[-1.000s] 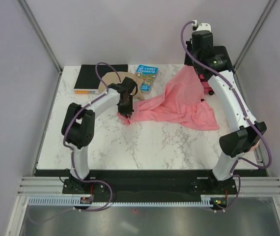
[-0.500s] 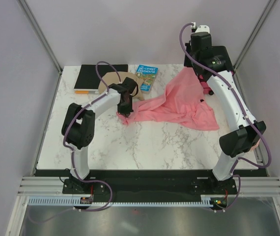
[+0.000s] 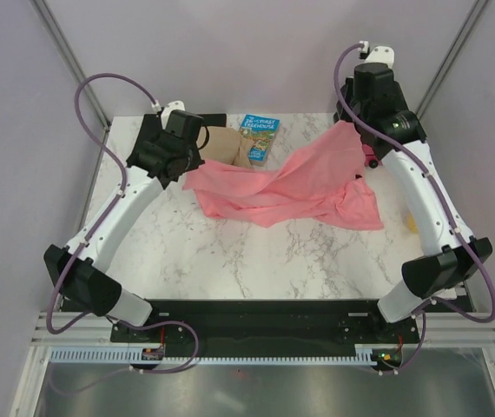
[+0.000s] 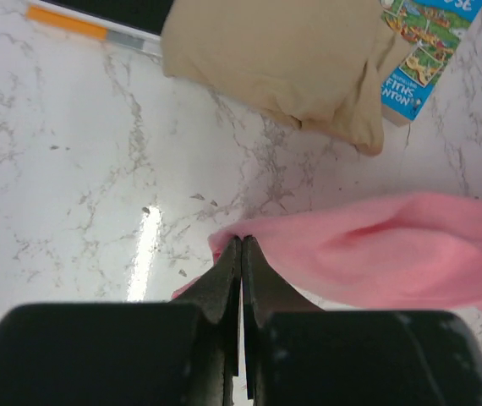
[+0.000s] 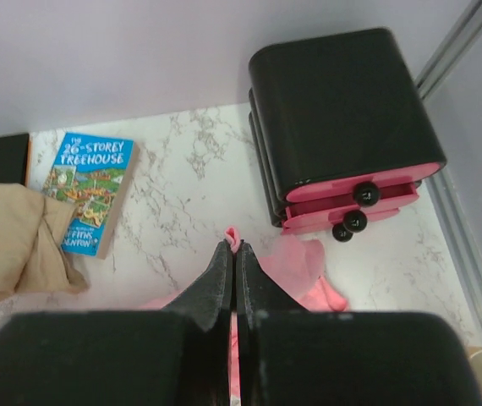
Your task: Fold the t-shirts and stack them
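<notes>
A salmon-pink t-shirt (image 3: 291,187) hangs stretched between my two grippers above the marble table, its lower part resting on the table at the right. My left gripper (image 3: 188,174) is shut on the shirt's left edge, seen pinched in the left wrist view (image 4: 241,241) with pink cloth (image 4: 376,254) trailing right. My right gripper (image 3: 349,130) is shut on the shirt's upper right edge; a small fold of pink cloth (image 5: 233,237) sticks out between its fingertips (image 5: 235,247). A tan folded garment (image 3: 221,148) lies at the back of the table.
A blue book (image 3: 257,136) lies at the back beside the tan garment. A black box with pink drawer fronts (image 5: 342,127) stands at the back right. A black flat item with an orange edge (image 4: 89,19) lies at the back left. A yellowish object (image 3: 412,222) sits near the right edge.
My left arm has swung up and to the left, lifting the shirt's left edge off the table and spreading the cloth. My right gripper shifted slightly right and up with its edge.
</notes>
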